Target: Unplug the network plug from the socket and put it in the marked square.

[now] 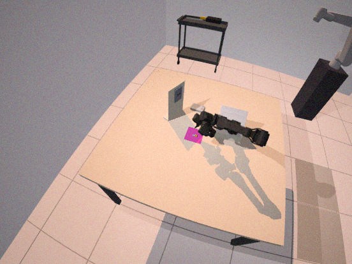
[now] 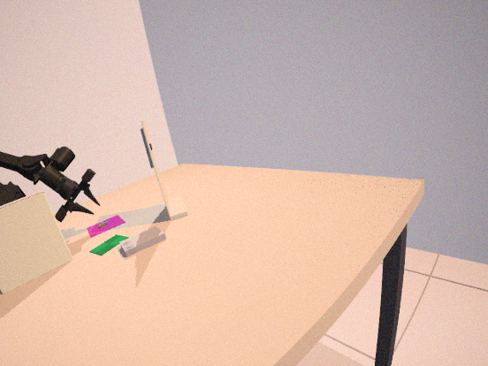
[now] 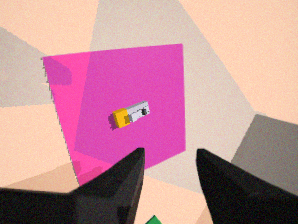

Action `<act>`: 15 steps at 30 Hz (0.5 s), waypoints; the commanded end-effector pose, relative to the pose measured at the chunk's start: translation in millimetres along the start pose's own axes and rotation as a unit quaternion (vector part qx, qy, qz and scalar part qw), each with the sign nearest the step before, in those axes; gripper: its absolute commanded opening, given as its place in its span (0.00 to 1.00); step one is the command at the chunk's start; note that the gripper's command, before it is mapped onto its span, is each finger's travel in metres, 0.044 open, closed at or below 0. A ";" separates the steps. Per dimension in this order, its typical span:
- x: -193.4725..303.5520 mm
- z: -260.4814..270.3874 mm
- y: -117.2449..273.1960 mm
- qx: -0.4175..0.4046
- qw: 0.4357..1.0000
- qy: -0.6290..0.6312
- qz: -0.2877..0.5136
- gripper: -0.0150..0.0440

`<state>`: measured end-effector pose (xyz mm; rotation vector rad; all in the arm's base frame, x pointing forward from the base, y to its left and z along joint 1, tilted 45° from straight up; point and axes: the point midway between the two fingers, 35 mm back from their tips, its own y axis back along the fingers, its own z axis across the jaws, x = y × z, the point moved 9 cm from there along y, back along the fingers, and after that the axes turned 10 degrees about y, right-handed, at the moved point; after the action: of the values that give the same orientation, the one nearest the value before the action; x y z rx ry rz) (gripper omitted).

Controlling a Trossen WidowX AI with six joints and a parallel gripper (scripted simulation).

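Note:
The plug (image 1: 194, 135) (image 2: 103, 224) (image 3: 131, 115), yellow at one end and pale grey at the other, lies on the table inside the magenta square (image 1: 189, 131) (image 2: 118, 219) (image 3: 165, 70). Magenta shows all around it in the wrist view. My gripper (image 2: 96, 209) (image 3: 170, 154) is partly open, with nothing between its fingers. It hangs above the table near the square, clear of the plug. The upright panel (image 1: 175, 108) (image 2: 161, 186) stands beyond the square, and its dark blue socket plate (image 1: 178, 94) (image 2: 147, 148) holds no plug that I can see.
A green patch (image 2: 109, 245) (image 3: 155, 220) lies beside the magenta square. A pale grey block (image 1: 198, 108) (image 2: 143, 242) lies near the panel. A pale upright board (image 1: 234, 114) (image 2: 33, 245) stands close beside my arm. A cart and another arm on a pedestal (image 1: 319, 89) stand off the table.

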<state>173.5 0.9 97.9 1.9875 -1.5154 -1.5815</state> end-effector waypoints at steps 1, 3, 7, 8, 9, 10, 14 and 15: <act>-0.5 -4.7 3.9 0.002 1.000 0.004 -0.002 0.52; -0.1 -5.8 5.4 0.002 1.000 0.004 -0.001 0.52; 0.5 -8.0 8.6 0.001 1.000 0.004 -0.001 0.52; 0.7 -8.5 9.5 0.001 1.000 0.004 -0.001 0.52; 0.8 -9.1 10.3 0.001 1.000 0.004 -0.001 0.52; 1.0 -9.6 11.1 0.001 1.000 0.004 -0.001 0.52; 1.6 -11.7 14.5 0.001 1.000 0.004 0.000 0.52; 1.7 -12.2 15.3 0.001 1.000 0.004 0.000 0.52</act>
<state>173.1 -9.9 107.7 1.9827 -1.5132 -1.5813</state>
